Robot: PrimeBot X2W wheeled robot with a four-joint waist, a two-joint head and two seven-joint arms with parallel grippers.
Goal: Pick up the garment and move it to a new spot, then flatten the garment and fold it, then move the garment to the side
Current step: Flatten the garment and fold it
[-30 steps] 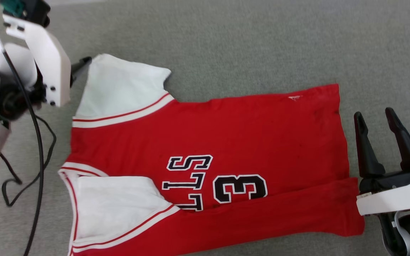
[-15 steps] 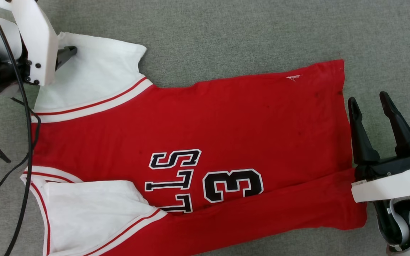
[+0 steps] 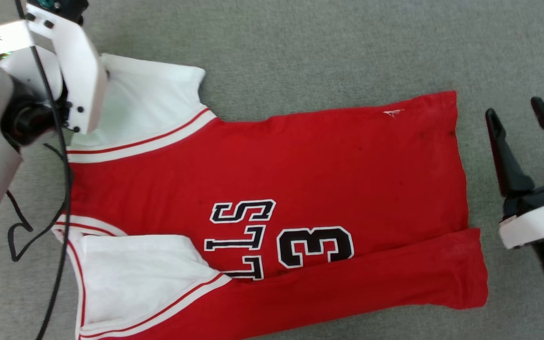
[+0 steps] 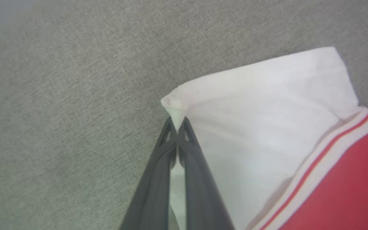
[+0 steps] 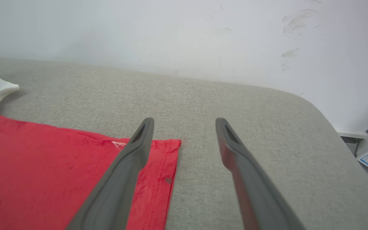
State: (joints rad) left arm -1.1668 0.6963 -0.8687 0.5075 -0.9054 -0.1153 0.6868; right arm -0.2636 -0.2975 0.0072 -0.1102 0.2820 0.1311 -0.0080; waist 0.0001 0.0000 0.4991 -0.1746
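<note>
**Red jersey half folded, far sleeve pinched**

Red fabric of the garment lies spread chest-up on the grey cloth-covered counter. In the head view its neck is at 9 o'clock and its hem at 3 o'clock.

Judging by how it lies, the move to a new spot and most of the flattening are done. The first lengthwise fold also looks made. The near long side is turned in as a red band from 4 to 6 o'clock, and the near sleeve lies over part of the black lettering. The far side's fold, any crosswise fold and the move aside are left.

The left claw is clenched on the outer corner of the far sleeve at 10 o'clock, and a small peak of white cloth shows past its tips. The right claw is released with its fingers spread. It hovers over bare counter just beside the hem at 3 o'clock, and I cannot tell whether it touches the cloth.

Open counter runs beyond the garment from 11 to 2 o'clock. The right wrist view shows a white wall behind the far edge and the rounded counter corner close to the hem side. A black cable hangs beside the collar at 9 o'clock and could snag. The garment's near edge runs off the picture at 6 o'clock, so the room there is unknown.
</note>
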